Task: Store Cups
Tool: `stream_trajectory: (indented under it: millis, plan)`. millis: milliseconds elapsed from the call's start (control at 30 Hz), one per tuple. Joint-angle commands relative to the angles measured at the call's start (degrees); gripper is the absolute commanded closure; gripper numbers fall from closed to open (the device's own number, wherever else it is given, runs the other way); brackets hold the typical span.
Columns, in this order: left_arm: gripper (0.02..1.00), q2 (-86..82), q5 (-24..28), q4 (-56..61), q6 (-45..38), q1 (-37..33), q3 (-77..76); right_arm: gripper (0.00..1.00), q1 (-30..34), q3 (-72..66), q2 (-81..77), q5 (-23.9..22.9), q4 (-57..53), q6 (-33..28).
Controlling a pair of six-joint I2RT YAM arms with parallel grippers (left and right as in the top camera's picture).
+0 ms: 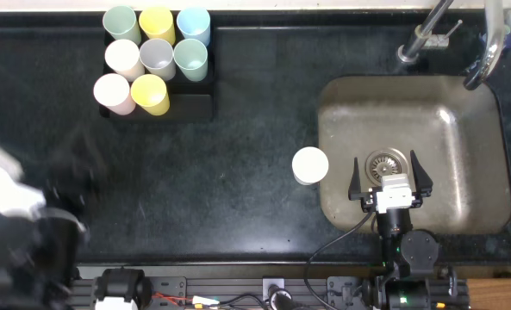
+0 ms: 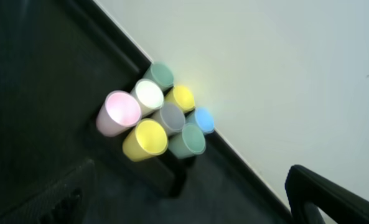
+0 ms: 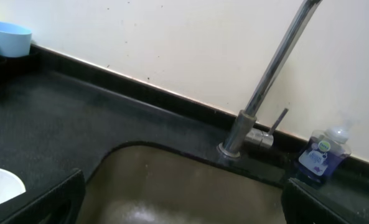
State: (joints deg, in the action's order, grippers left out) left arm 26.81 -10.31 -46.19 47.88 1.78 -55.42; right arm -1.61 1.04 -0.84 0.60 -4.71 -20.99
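A black rack [image 1: 195, 105] at the counter's back left holds several upright cups in pastel colours, among them a pink cup [image 2: 119, 112] and a yellow cup [image 2: 145, 139] at its front. A lone white cup [image 1: 309, 165] stands on the counter just left of the sink; its rim [image 3: 0, 186] also appears in the right wrist view. My right gripper [image 1: 385, 164] hangs open over the sink basin, right of the white cup, with nothing between its fingers. My left gripper [image 2: 185, 183] is open and empty, well away from the rack, with its arm [image 1: 14, 207] at the near left.
The steel sink [image 1: 462, 112] fills the right side, with a drain [image 1: 386, 161] under my right gripper. A faucet [image 3: 265, 81] and a blue soap bottle [image 3: 324, 155] stand behind it against the wall. Dark counter [image 1: 195, 189] spreads between the rack and the sink.
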Motion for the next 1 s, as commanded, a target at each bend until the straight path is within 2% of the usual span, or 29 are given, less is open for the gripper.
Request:
stream_trajectory:
  millis: [33, 133, 333, 533, 1000]
  plan:
    - [0.018, -13.16, 0.09, 9.66, -8.00, -1.03, 21.40, 0.005, -0.24, -0.76, 0.63, -0.44, 0.26, 0.20]
    - [0.020, -19.19, 2.69, 21.42, -14.27, -1.03, 31.58, 0.005, -0.24, -0.76, 0.63, -0.44, 0.24, 0.20]
    - [0.018, -20.44, 2.73, 46.84, -25.70, -1.05, 44.52, 0.003, -0.24, -0.76, 0.63, -0.44, 0.24, 0.20]
    - [0.018, -20.46, 3.04, 61.99, -27.10, -0.98, 54.80, 0.005, -0.24, -0.76, 0.63, -0.44, 0.24, 0.20]
    - [0.018, -26.69, 5.14, 48.94, -34.40, -0.98, 54.99, 0.005, -0.24, -0.76, 0.63, -0.44, 0.24, 0.20]
